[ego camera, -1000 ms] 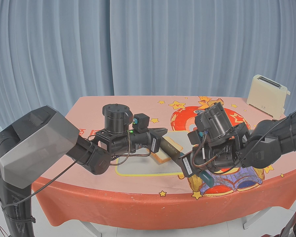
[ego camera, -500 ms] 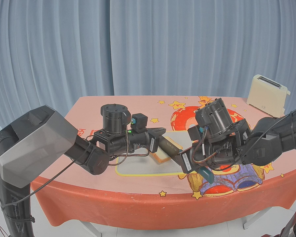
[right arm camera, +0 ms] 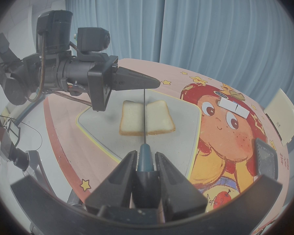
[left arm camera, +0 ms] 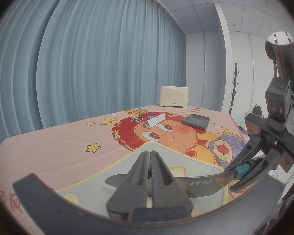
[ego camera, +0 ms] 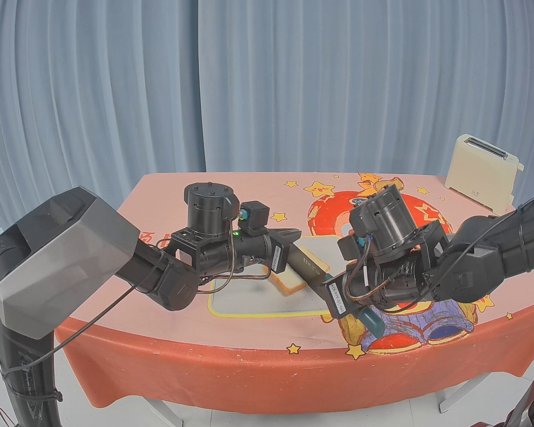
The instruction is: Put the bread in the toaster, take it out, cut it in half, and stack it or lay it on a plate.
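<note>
Orange tablecloth [ego camera: 160, 209]: bread [right arm camera: 160, 118] on your cutting board [right arm camera: 101, 121].
Your right gripper [right arm camera: 145, 154] clamps the knife [left arm camera: 199, 183], blade across the bread; left gripper [left arm camera: 150, 152] closed at its edge.

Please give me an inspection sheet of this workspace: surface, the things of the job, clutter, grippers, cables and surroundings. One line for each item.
Surface: table under a pink cartoon cloth; a grey cutting board lies on it.
Job's things: bread flat on the board; knife with its blade across the bread's middle, cut through or not cannot be told; toaster at the far right corner; dark tray to the right of the board.
Clutter: white strips on the cloth.
Grippers: left gripper shut, tip across the blade's far end, past the bread; right gripper shut on the knife handle.
Cables: cable loops at both wrists, near the board.
Surroundings: curtain behind the table; coat stand by the wall.
</note>
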Tool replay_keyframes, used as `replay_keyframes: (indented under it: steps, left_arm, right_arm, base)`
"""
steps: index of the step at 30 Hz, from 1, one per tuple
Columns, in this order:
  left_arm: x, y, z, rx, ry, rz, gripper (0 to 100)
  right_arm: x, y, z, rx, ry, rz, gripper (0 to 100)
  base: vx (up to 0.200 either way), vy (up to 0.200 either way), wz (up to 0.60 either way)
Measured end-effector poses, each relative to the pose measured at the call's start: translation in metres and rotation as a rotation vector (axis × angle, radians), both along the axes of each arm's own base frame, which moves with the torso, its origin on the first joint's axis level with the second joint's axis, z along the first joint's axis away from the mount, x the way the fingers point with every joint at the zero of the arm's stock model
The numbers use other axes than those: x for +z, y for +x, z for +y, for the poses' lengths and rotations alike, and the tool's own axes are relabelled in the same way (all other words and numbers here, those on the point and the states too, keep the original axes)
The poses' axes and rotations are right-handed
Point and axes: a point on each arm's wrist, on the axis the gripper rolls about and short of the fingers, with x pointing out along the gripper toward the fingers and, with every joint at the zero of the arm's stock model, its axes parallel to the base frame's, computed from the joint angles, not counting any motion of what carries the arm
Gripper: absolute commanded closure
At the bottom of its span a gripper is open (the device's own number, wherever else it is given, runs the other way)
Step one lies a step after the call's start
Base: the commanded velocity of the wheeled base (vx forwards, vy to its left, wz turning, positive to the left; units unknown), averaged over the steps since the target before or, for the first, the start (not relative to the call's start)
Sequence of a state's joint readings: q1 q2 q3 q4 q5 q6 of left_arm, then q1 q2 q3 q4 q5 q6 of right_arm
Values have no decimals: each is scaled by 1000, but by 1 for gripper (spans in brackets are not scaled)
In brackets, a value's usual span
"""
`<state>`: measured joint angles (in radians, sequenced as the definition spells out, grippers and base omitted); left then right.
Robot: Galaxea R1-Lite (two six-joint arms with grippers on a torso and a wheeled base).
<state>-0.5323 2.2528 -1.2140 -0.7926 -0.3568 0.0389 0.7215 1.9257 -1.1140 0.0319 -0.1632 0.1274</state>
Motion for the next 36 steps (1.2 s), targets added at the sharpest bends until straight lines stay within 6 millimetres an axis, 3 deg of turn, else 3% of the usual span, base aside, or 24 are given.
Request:
replay_keyframes:
  steps: [20, 36]
  left_arm:
    - [-5, -1, 4, 7, 15, 23, 100]
    - [13, 2, 2, 7, 7, 9, 100]
  right_arm:
    - [6, 3, 3, 0, 22, -22, 100]
    - [-4, 2, 2, -1, 1, 1, 100]
  base:
    - [0, 0, 0]
    - [0, 0, 0]
